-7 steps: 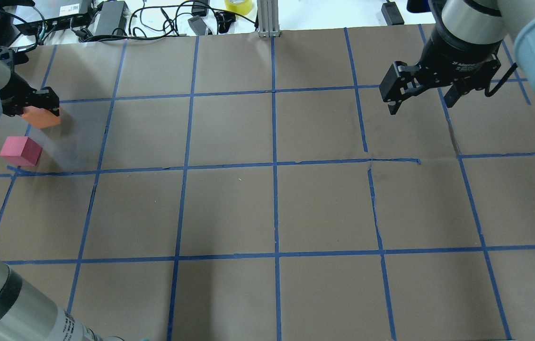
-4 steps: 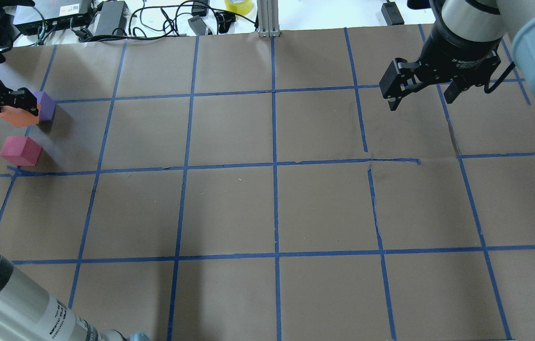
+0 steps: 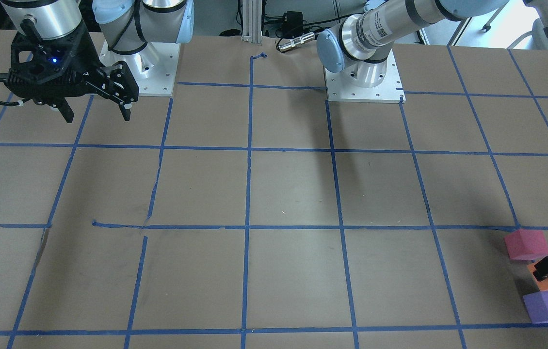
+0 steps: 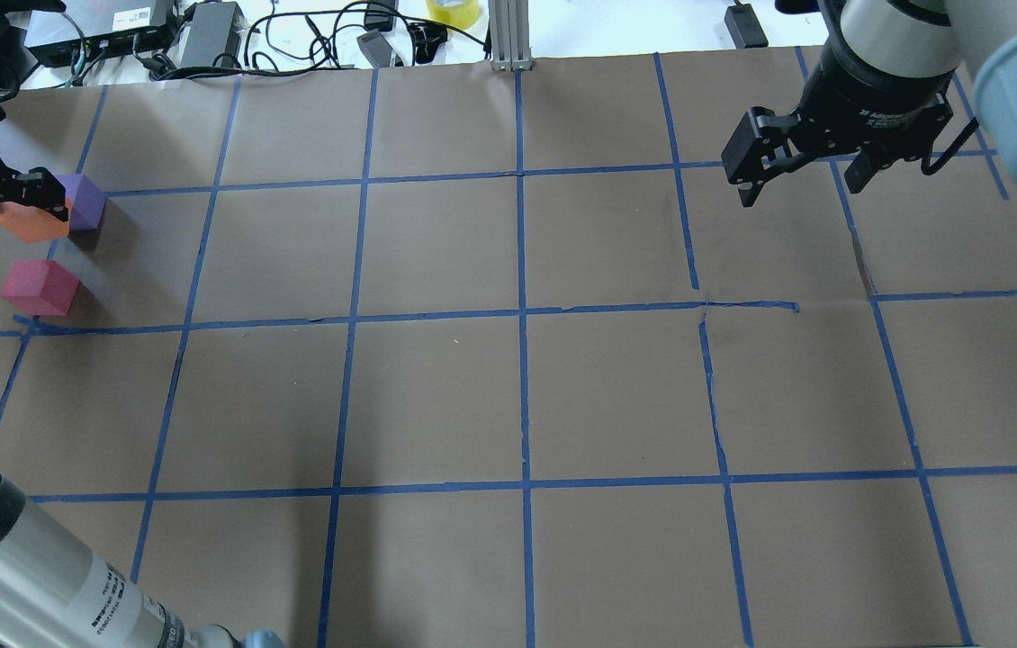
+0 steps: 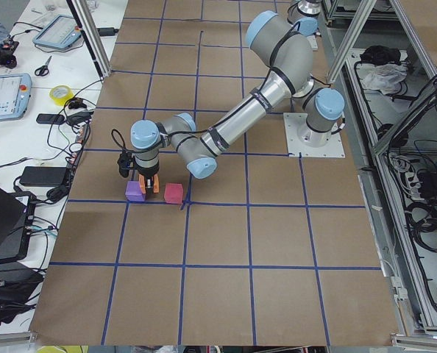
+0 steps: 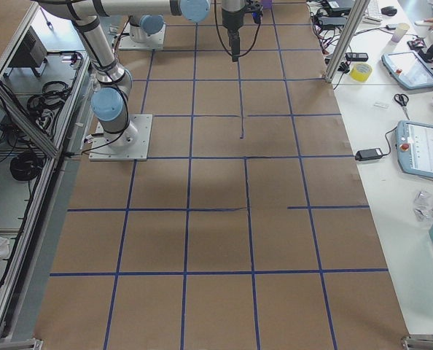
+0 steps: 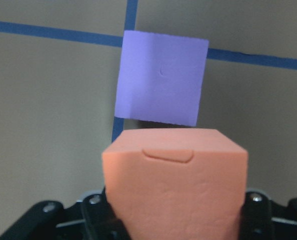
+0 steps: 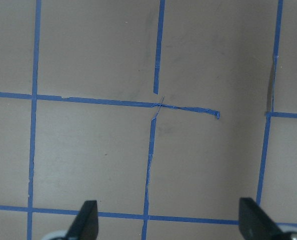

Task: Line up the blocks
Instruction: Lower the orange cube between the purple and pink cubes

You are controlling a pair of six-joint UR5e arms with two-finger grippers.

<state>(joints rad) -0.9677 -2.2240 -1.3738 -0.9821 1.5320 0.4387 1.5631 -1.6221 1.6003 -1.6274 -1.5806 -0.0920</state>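
Status: left gripper is clamped on the orange block. Its jaws are closed to block width, one on each side, and in the wrist view the block fills the gap between them. It's at the far left corner of the table, low, over the slot between the purple block and the pink block. Purple sits just beyond orange, on a crossing of the blue tape. Pink is on the robot's side of it, with a visible gap. Orange is still held above the table, not down on it.

The right gripper hangs over the right side of the table. Jaws wide apart, nothing in them, well away from the blocks.

My read on the step: placing the middle block. Purple and pink look set as the two ends, and orange is the last one going in.

The line isn't clean yet. In both the overhead and front views orange looks a bit outboard of the purple–pink axis, though since it's raised that could be partly the angle. Purple also looks slightly turned against it in the wrist view.

Next move calls for:
- shift orange inboard onto that axis
- set it down flat
- open the jaws and lift straight up

Watch the purple side. It's close there, so a skewed lift could knock it. Foam is light and may cling to a jaw and drag on release. Pink has room. The right arm isn't needed for this.
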